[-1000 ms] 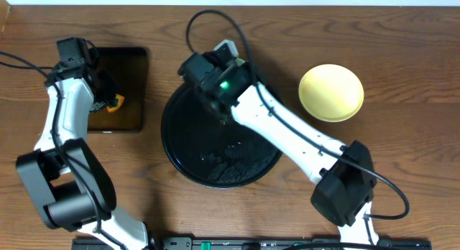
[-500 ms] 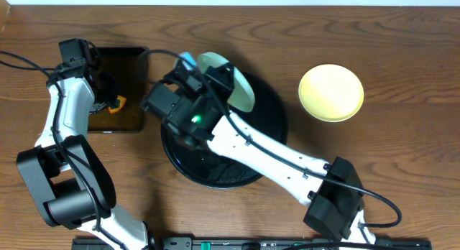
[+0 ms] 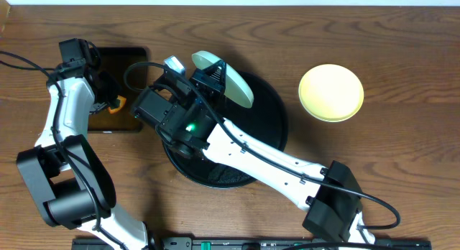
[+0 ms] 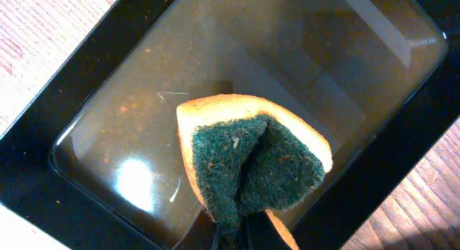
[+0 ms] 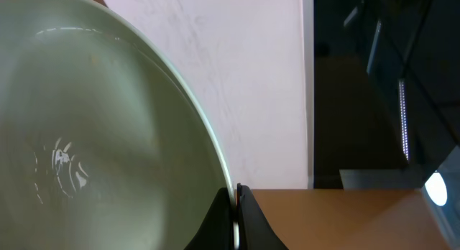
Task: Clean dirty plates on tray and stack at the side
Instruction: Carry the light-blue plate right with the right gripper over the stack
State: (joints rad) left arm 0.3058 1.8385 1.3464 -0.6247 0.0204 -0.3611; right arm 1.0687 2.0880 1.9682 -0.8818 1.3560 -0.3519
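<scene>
Right gripper (image 5: 236, 198) pinches mint plate (image 3: 231, 81) rim, tilted. Left gripper (image 4: 241, 228) pinches sponge (image 4: 251, 156). Step likely moving the plate; next needs setting it down.

The right arm now reaches farther left than a second ago, with its wrist over the left edge of the tray (image 3: 272, 131). The mint plate (image 3: 238, 89), earlier hidden beneath the arm, now shows above the tray, tipped steeply, nearly on edge, its rim pinched in the right claw (image 5: 235, 207).
</scene>
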